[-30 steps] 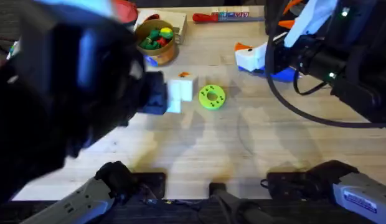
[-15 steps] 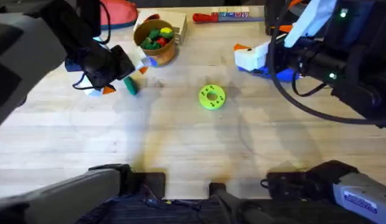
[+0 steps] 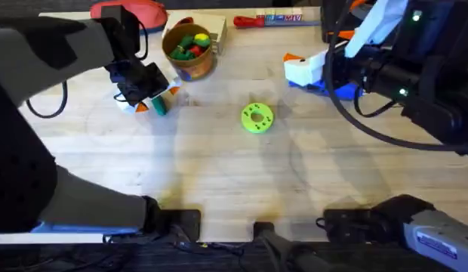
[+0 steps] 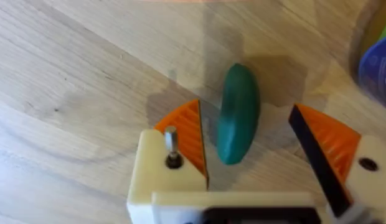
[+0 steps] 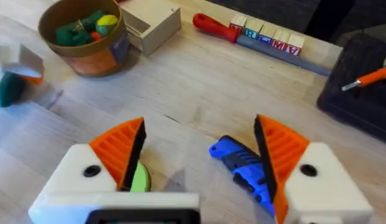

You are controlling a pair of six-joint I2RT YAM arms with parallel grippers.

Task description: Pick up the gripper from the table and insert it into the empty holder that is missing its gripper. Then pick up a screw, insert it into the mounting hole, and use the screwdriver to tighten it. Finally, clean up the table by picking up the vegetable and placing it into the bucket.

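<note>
My left tool (image 3: 149, 103) sits low over the desk (image 3: 234, 174) just beside the bucket (image 3: 189, 50), with the dark green vegetable (image 3: 158, 106) lying at its orange pads. My right tool (image 3: 309, 69) hangs over the far right of the desk, the blue utility knife beneath it. Between the 2 lies a lime-green disc (image 3: 257, 118), and a red-handled file (image 3: 268, 20) rests along the far edge.

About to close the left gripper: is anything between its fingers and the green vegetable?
No. The left gripper is open around the vegetable, which lies on bare table between the orange pads.
</note>
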